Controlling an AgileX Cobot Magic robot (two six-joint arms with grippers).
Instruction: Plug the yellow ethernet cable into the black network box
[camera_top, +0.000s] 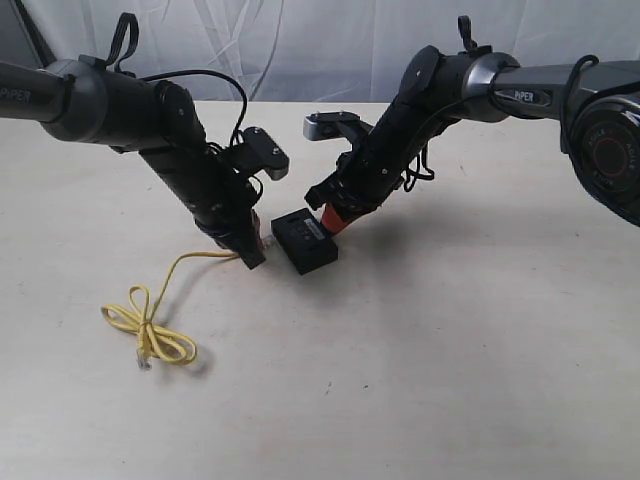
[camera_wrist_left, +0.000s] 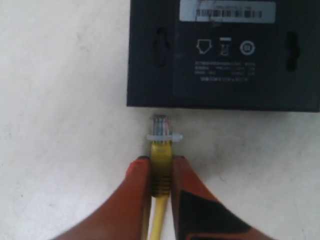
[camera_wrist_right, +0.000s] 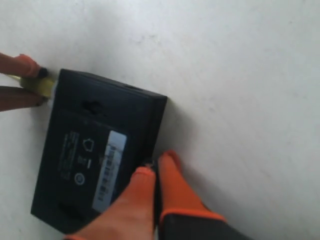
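Plug (camera_wrist_left: 160, 125) sitting just off black network box (camera_wrist_left: 225, 60) edge
Left gripper (camera_wrist_left: 160, 162) is pinching yellow ethernet cable (camera_wrist_left: 160, 150); right gripper (camera_wrist_right: 156, 167) is bracing the box.

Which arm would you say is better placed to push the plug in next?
Left. The left hand pinches the yellow ethernet cable behind the plug, which points at the black network box, not yet in. The right hand braces the box's far edge.

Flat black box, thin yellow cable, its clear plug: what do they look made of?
Flat black network box: probably matte moulded plastic; dull even surface, printed white marks, stuck-on barcode label. Yellow ethernet cable: looks like a smooth vinyl or rubbery jacket, faint sheen. Clear plug: hard transparent plastic, coloured wires showing through.
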